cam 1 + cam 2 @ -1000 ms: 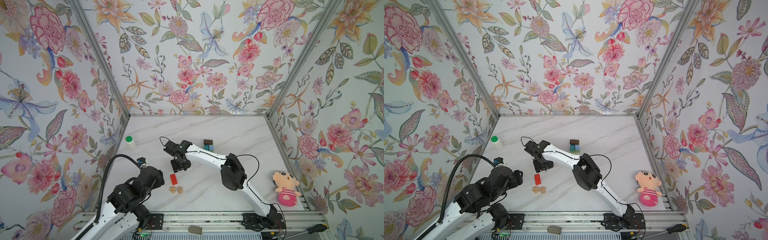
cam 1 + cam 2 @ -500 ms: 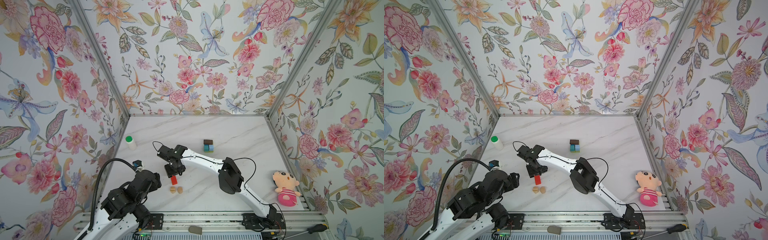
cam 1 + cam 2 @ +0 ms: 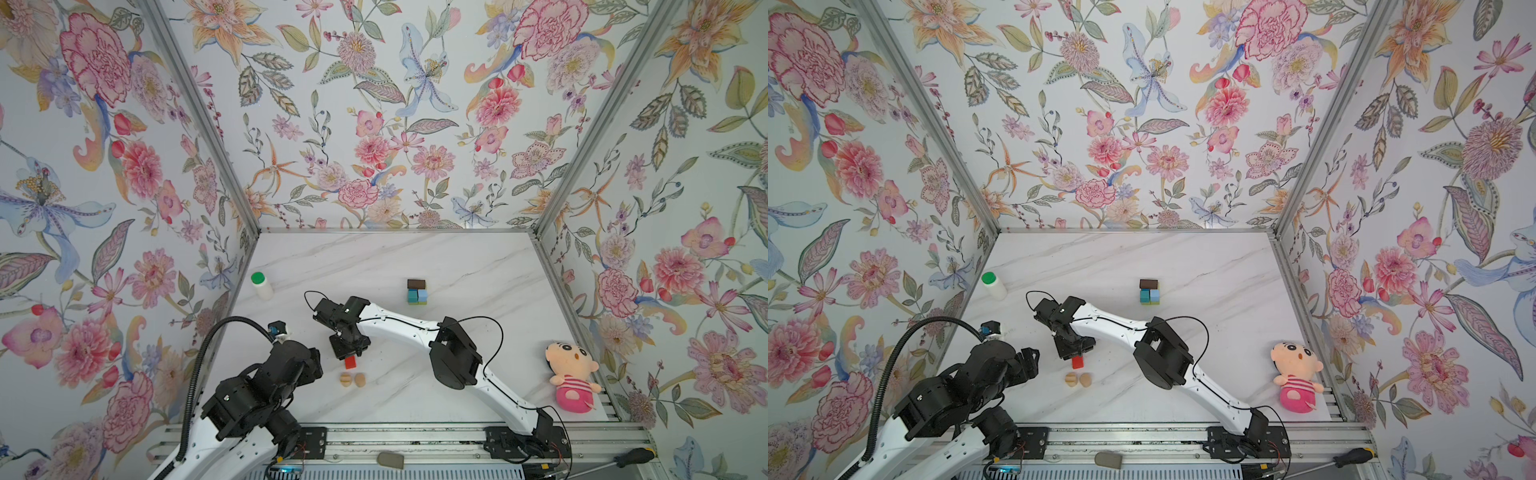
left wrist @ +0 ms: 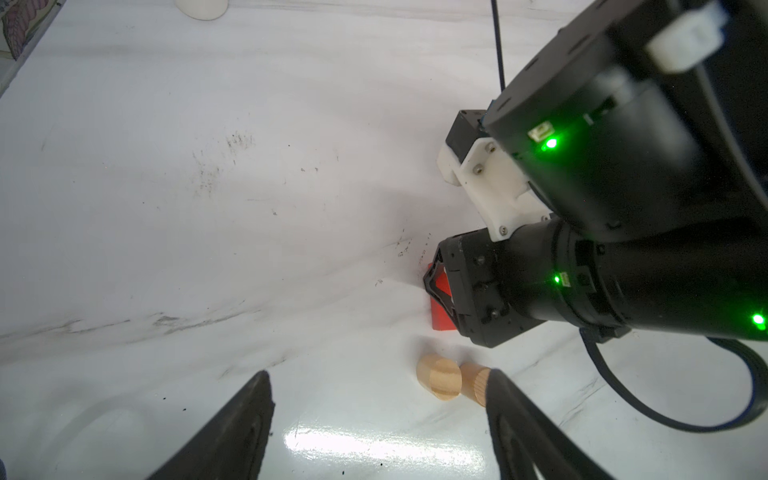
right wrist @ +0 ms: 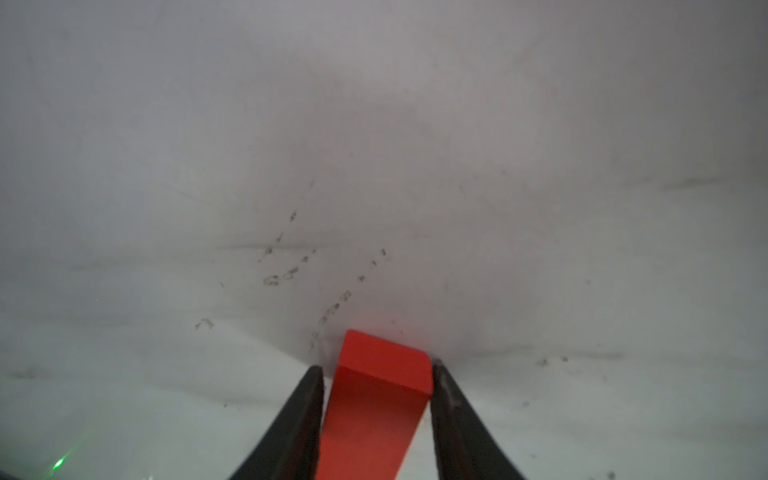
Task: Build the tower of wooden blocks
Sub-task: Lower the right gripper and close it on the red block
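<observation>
Wood block tower (image 3: 417, 293) far centre on scuffed white marble table (image 3: 457, 266), floral-papered walls (image 3: 374, 124), my right claw (image 5: 376, 365) narrow, gripping red block (image 5: 374, 415), my left claw (image 4: 380, 415) spread wide.

A green-capped white bottle (image 3: 262, 286) sat near the left floral wall (image 3: 124, 208); a pink plush doll (image 3: 572, 376) lay at the marble tabletop's (image 3: 374, 257) right edge.

The marbled table (image 3: 457, 266) bears a bottle (image 3: 262, 284), red block (image 3: 350, 362), two tan pieces (image 3: 345, 379), stacked blocks (image 3: 417, 296), a doll (image 3: 571, 380).
</observation>
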Action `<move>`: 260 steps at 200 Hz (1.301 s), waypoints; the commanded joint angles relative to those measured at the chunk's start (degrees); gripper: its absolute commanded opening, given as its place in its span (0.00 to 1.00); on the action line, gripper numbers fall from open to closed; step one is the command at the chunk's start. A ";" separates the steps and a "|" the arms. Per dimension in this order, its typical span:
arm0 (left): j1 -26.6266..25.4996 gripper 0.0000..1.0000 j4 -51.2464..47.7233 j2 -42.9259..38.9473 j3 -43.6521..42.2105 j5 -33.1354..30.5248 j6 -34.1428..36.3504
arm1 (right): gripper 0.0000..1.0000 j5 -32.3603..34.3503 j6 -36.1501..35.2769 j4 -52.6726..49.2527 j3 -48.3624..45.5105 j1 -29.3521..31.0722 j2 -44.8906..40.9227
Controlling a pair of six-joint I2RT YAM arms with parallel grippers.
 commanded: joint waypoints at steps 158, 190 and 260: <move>0.67 0.82 14.16 12.36 1.66 3.85 9.74 | 0.58 12.90 7.11 1.45 -37.95 -12.40 -25.16; 0.69 0.81 15.44 13.38 1.67 4.38 9.33 | 0.68 11.82 5.31 1.37 -36.97 -12.35 -28.72; 0.61 0.82 14.68 11.64 0.62 6.87 8.30 | 0.76 4.73 4.49 5.61 -34.29 -6.79 -26.05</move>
